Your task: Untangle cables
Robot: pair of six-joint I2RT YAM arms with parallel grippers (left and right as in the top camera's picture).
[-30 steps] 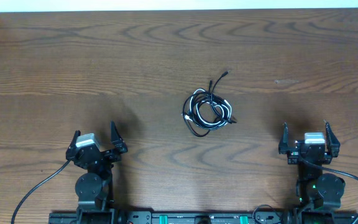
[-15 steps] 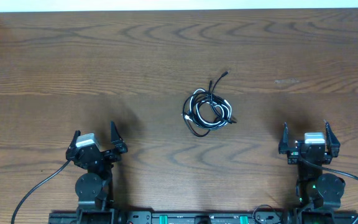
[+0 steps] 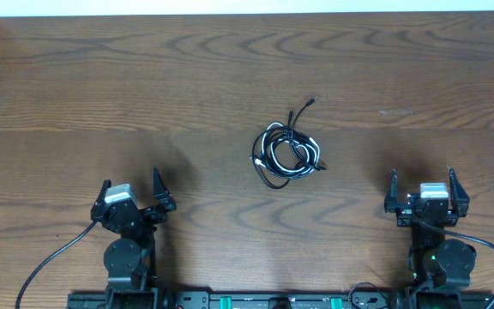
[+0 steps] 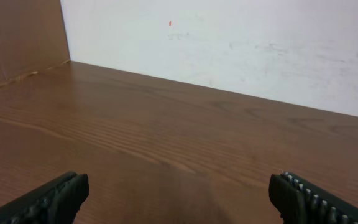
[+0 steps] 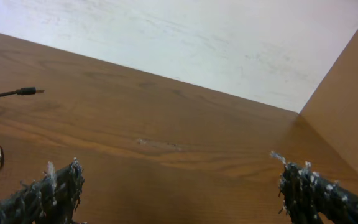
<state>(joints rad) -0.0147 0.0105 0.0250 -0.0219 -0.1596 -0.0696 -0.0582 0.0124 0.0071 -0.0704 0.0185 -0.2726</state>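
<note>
Broadly, the brown wooden table (image 3: 75, 77) carries a single knot of work at its middle, and both arms sit back at the near edge, one to each side. The left gripper (image 3: 129, 182) and the right gripper (image 3: 422, 176) both stand with jaws spread wide and nothing between them; neither touches anything. The cables (image 3: 287, 154) lie in one small tangled coil, forward of both grippers and between them, well apart from each: up and to the right of the left jaws, up and to the left of the right jaws. The right arm looks somewhat the nearer, and its wrist view catches the edge of the tangle at the left of the frame, while the left wrist view shows only bare wood ahead of the left gripper (image 4: 179, 193). The coil itself is roughly round, with no strong long axis, black loops wound through a white cable (image 3: 303, 148). Its one clear direction is a black tail (image 3: 301, 112) that leaves the top of the coil and runs away from the robot and toward its right, ending in a small plug (image 3: 313, 101) pointing the same way, likely the easiest free end to pinch.
</note>
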